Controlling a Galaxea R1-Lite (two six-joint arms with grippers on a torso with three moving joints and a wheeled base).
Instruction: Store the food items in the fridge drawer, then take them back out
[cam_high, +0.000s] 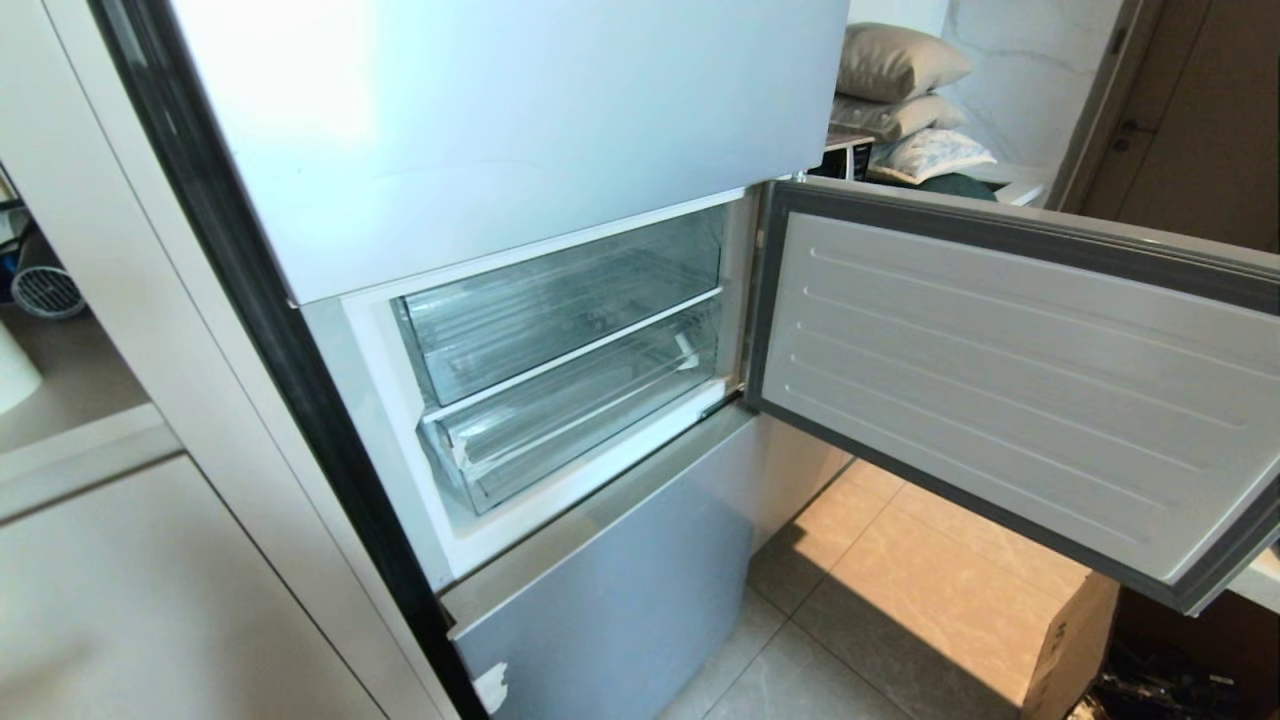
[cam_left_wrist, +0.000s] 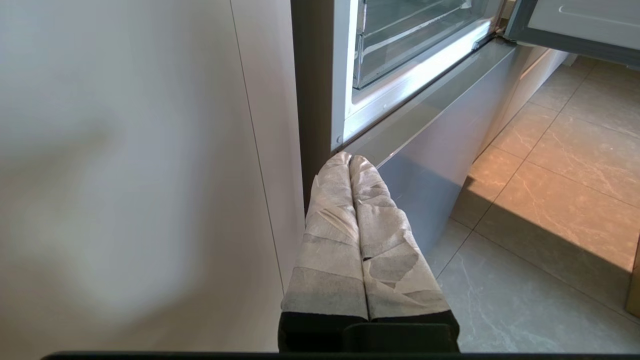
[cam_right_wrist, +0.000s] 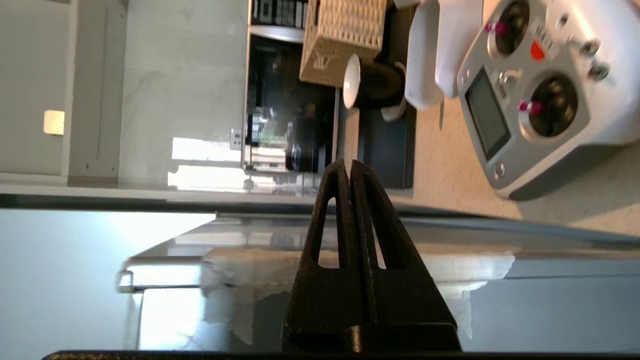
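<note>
Fridge door (cam_high: 1010, 390) swung wide, giving access. Drawer (cam_high: 560, 305) pushed in, centre frame; no fruit visible anywhere. Left hand (cam_left_wrist: 350, 159) clenched, empty, parked low at the fridge's 7 o'clock. Right hand (cam_right_wrist: 348, 165) clenched, empty (aimed over a counter (cam_right_wrist: 450, 165) with remote (cam_right_wrist: 540, 85)).

Clear fridge drawer (cam_high: 560, 310), beige floor tiles (cam_high: 900, 560)
</note>
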